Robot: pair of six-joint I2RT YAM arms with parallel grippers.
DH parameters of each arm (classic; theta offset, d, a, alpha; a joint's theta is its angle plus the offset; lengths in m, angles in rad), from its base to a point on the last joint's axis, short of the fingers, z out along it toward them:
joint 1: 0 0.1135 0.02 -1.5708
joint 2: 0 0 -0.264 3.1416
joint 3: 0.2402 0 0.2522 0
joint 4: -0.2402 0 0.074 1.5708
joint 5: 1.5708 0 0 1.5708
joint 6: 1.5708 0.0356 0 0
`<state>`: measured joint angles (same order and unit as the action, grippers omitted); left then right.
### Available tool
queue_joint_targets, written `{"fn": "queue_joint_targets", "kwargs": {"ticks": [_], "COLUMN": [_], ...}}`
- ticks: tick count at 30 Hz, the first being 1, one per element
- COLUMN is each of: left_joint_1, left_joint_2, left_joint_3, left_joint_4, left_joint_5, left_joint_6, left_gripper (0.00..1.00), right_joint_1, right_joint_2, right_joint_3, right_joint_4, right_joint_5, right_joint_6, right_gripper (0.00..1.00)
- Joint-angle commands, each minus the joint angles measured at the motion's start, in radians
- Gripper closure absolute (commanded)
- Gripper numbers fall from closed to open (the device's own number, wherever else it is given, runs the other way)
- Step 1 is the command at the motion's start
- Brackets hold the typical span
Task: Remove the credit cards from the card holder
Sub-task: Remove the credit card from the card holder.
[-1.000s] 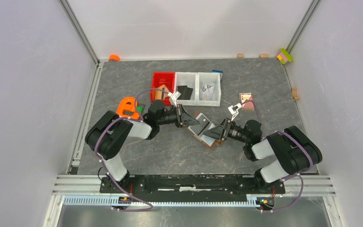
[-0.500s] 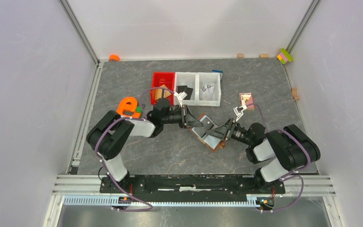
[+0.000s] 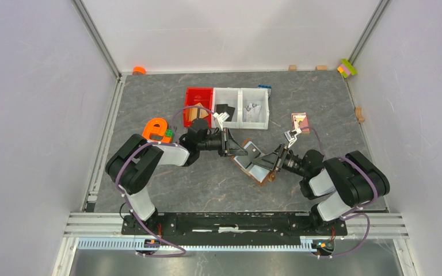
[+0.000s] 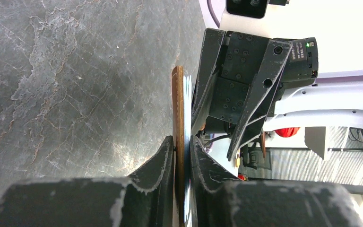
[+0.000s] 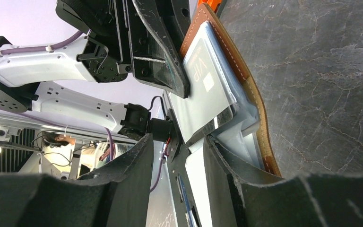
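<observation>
The left gripper (image 4: 182,153) is clenched on the raised brown edge of the wallet (image 4: 177,104), which stands open in a V between the two grippers. The right gripper (image 5: 177,175) faces the open side with its fingers apart, either side of a grey card (image 5: 203,94) that lies in the pale lining. They do not pinch the card. Grey table (image 3: 207,184) shows on the near side of both grippers. Just past the left gripper, a red bin (image 3: 198,89) holds a brown piece (image 3: 193,114). The white bin (image 3: 230,89) beside it holds a black piece (image 3: 225,109).
</observation>
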<state>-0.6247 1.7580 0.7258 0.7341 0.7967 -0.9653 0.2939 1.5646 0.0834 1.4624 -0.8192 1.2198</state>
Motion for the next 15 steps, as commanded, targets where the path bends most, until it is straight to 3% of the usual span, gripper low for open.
{"fn": "queue_joint_targets", "kwargs": {"ticks": [1, 12, 15], "left_joint_1": [-0.020, -0.020, -0.021], "left_joint_2": [0.003, -0.002, 0.006], "left_joint_3": [0.023, 0.020, 0.022], "left_joint_4": [0.001, -0.002, -0.001], "left_joint_5": [0.065, 0.069, 0.068], "left_joint_6": [0.036, 0.040, 0.040], "left_gripper": [0.79, 0.71, 0.82], "right_joint_1": [-0.012, -0.023, -0.023], "right_joint_2": [0.000, 0.004, 0.014], "right_joint_3": [-0.004, -0.007, -0.005], "right_joint_4": [0.285, 0.294, 0.294], "right_joint_5": [0.009, 0.009, 0.008], "right_joint_6": [0.007, 0.014, 0.017], "right_gripper": [0.53, 0.53, 0.53]}}
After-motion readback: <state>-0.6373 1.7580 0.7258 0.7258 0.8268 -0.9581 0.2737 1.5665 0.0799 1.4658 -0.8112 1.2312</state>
